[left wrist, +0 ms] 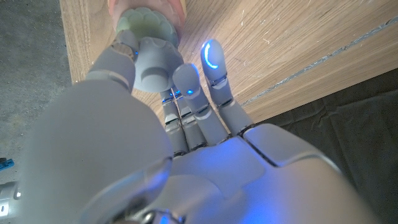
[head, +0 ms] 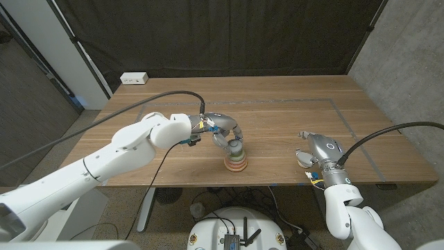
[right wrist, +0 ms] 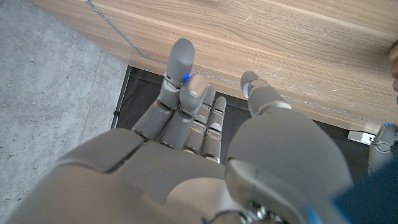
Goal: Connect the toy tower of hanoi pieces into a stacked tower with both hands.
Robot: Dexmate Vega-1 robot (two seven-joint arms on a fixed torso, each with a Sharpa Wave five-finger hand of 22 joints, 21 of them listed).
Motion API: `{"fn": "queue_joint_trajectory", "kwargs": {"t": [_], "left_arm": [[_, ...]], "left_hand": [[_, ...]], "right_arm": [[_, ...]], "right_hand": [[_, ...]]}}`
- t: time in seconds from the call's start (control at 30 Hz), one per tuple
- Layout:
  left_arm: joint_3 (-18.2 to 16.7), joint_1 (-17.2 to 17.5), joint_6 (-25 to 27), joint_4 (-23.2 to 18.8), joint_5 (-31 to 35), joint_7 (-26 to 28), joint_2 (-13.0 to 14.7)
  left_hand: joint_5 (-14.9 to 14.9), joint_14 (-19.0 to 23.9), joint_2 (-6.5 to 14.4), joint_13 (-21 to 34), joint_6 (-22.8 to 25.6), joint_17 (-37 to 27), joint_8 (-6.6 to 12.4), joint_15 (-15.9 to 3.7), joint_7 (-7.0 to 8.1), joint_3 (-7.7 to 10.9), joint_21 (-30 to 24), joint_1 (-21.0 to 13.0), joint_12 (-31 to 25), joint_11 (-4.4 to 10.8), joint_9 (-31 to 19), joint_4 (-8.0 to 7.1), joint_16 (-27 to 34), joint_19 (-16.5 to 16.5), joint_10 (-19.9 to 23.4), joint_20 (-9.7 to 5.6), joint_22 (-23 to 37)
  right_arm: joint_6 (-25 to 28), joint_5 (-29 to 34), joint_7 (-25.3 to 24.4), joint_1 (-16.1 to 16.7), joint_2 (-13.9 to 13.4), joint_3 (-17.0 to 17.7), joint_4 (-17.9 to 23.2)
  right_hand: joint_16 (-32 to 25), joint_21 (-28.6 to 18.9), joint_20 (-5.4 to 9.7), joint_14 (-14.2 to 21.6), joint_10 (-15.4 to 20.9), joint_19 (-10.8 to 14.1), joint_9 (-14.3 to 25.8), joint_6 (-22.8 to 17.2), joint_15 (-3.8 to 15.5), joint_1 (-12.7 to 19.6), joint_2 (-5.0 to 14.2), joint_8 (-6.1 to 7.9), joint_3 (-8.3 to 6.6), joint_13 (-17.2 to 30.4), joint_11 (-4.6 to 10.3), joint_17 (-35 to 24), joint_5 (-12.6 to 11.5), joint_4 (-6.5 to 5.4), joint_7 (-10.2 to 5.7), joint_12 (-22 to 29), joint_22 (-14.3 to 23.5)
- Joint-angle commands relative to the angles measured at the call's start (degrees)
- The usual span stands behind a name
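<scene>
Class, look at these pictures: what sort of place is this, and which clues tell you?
Probably a robotics lab or test bay: a black curtain behind a wooden table, bare concrete wall, and a power strip.

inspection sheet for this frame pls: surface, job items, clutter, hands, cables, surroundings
Surface: wooden table with a thin rectangular line marked on it.
Job's things: stacked tower near the front edge, coloured rings, a grey piece on top.
Clutter: nothing seen.
Hands: left hand at the tower's top, fingers touching the grey piece; right hand apart from the tower, fingers spread, holding nothing.
Cables: black cable running along the left arm; another along the right arm.
Surroundings: black curtain behind the table; white power strip at the far left corner.
</scene>
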State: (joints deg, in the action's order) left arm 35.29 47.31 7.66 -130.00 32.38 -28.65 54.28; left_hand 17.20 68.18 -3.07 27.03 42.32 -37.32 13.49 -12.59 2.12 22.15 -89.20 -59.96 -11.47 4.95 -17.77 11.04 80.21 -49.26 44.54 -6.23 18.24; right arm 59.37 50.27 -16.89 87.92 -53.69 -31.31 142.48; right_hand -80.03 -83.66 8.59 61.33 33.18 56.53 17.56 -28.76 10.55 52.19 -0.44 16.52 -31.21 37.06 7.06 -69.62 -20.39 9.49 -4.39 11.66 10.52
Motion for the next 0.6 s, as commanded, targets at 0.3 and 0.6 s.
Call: {"fn": "queue_joint_trajectory", "kwargs": {"t": [0.3, 0.6], "left_arm": [[1.1, -0.7, 0.2, 0.9, 1.3, -1.4, -0.9], [1.7, -0.4, -0.7, 1.1, 3.2, -0.4, -1.3]], "left_hand": [[0.3, 0.6, 2.1, 6.9, -0.1, -0.1, -0.28, -0.02, -0.04, 1.34, -0.1, -2.1, -0.1, 6.73, -0.1, -1.51, -0.1, -0.2, 6.8, -6.01, 0.1], [0.2, 0.5, 2.1, 7.0, -0.4, -0.1, -0.45, -0.02, 0.05, 1.22, -0.1, -2.0, 0.0, 6.75, -0.2, -1.51, -0.4, -0.2, 6.2, -6.01, 0.1]], "right_arm": [[0.9, -1.7, -1.5, 0.0, -0.9, -0.5, 0.3], [1.5, -2.3, -2.5, 0.1, -1.0, -0.9, 0.5]], "right_hand": [[-0.1, 0.3, 4.01, 0.5, 0.7, 0.2, 0.1, -0.5, 2.0, 0.2, 0.52, 0.21, 0.18, 0.1, 0.09, -0.3, -0.6, -0.12, 0.09, 0.0, 0.1], [0.0, 0.3, 4.01, 0.4, 0.7, 0.2, 0.1, -0.5, 2.0, 0.1, 0.52, 0.21, 0.21, 0.1, 0.03, -0.2, -0.7, -0.13, 0.07, 0.0, 0.1]]}}
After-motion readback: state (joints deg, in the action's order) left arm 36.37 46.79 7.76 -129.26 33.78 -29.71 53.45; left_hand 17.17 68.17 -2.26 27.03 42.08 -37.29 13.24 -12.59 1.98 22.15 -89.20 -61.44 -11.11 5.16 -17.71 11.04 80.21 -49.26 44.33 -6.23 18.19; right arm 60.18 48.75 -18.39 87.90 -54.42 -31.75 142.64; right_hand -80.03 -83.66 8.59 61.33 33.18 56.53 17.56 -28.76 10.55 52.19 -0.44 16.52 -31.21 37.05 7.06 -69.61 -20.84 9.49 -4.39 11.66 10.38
